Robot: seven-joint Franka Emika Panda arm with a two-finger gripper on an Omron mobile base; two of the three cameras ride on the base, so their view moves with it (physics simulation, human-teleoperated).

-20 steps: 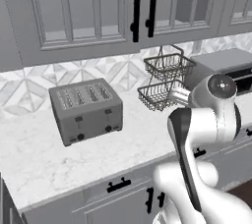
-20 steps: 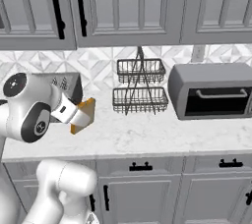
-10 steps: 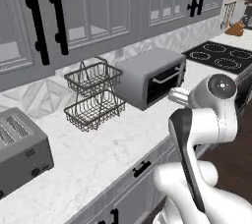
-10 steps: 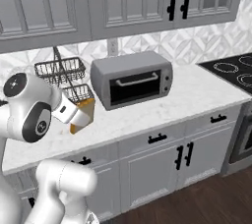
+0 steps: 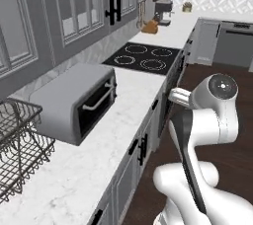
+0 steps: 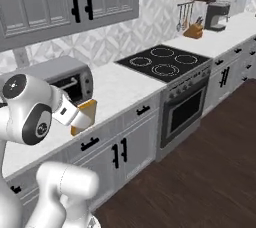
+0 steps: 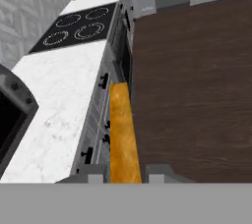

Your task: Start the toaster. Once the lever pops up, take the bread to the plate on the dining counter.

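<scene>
White marble-look kitchen worktop (image 6: 117, 89) stretches toward two o'clock; two-finger gripper (image 6: 75, 120) clamps the thin golden-tan toast slice (image 6: 84, 117) edgewise.

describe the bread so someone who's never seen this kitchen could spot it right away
Start at the long white marble counter under the grey cabinets, with the grey toaster oven on it left of the black cooktop. In front of that oven, off the counter's edge, the white arm's pincer is shut on the bread. It is a thin square golden-tan slice, the only warm-coloured thing among grey and white there.
</scene>
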